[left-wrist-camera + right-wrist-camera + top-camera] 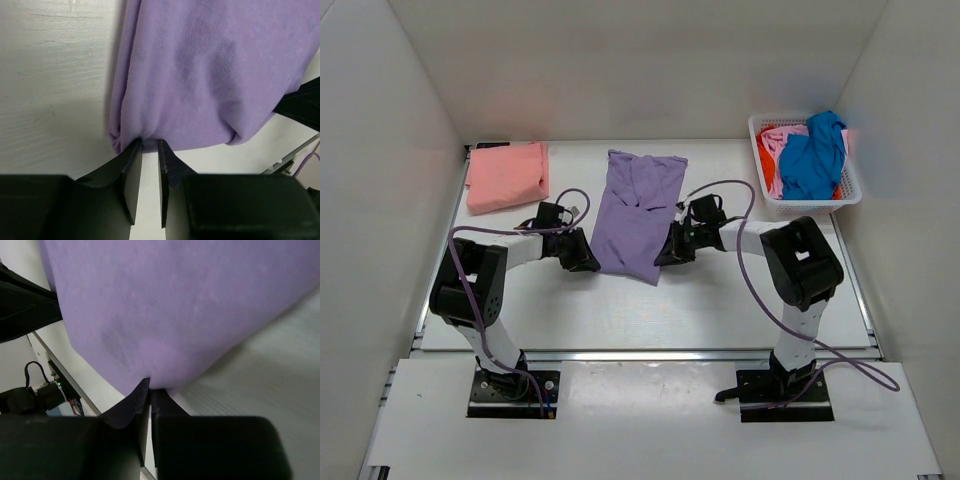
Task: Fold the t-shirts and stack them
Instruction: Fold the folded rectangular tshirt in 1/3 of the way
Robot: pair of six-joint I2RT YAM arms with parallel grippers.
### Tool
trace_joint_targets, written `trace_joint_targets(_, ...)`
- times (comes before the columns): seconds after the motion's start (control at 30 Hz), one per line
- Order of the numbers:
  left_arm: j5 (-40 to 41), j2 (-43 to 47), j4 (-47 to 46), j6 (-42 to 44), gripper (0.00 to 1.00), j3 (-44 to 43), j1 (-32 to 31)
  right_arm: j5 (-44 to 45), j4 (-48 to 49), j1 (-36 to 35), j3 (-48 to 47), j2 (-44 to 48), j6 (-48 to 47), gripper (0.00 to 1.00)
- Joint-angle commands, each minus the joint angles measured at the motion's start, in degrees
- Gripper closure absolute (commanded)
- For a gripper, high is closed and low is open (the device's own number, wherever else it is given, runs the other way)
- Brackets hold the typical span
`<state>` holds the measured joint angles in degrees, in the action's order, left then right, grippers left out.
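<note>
Left fingers (131, 170) and right fingers (140, 410) clamp opposite near corners of the lavender t-shirt (638, 215).

I can read nothing in any of my views. The lavender-purple cloth t-shirt (638, 215) between my left gripper (592, 264) and right gripper (665, 258) carries no legible print, label, brand or number.

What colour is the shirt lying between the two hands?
The shirt is plain lavender-purple, no pattern; it shows best in the top external view.
</note>
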<state>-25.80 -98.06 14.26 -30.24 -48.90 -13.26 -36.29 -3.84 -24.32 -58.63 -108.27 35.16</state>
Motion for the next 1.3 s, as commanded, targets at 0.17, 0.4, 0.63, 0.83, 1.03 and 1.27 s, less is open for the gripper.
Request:
trace_joint_targets(0.17,4.1,-1.1,2.4,2.9,0.73,1.9,-1.8,-1.8,-15.4,3.1,-15.5,-3.6,-12.9,1.00)
trace_joint_targets(0.4,4.8,0.1,3.3,2.9,0.75,2.3,-2.5,1.6,-31.4,5.6,-25.2,-7.0,-23.2,1.00)
trace_joint_targets(0.63,5.1,3.9,5.4,3.4,0.75,3.1,-4.1,3.6,-28.0,5.7,-16.2,0.1,-20.1,0.65)
trace_joint_targets(0.83,5.5,7.2,4.3,1.3,0.66,5.9,-5.1,-0.8,-11.3,4.9,0.9,8.7,-7.6,0.49)
trace_joint_targets(1.03,5.9,7.7,4.4,1.4,0.62,6.3,-5.3,0.4,1.0,7.2,8.1,12.2,-2.2,0.48)
trace_joint_targets(1.27,5.3,6.7,3.6,1.2,0.63,6.4,-5.1,-6.0,5.2,14.4,-2.2,2.4,-1.0,0.47)
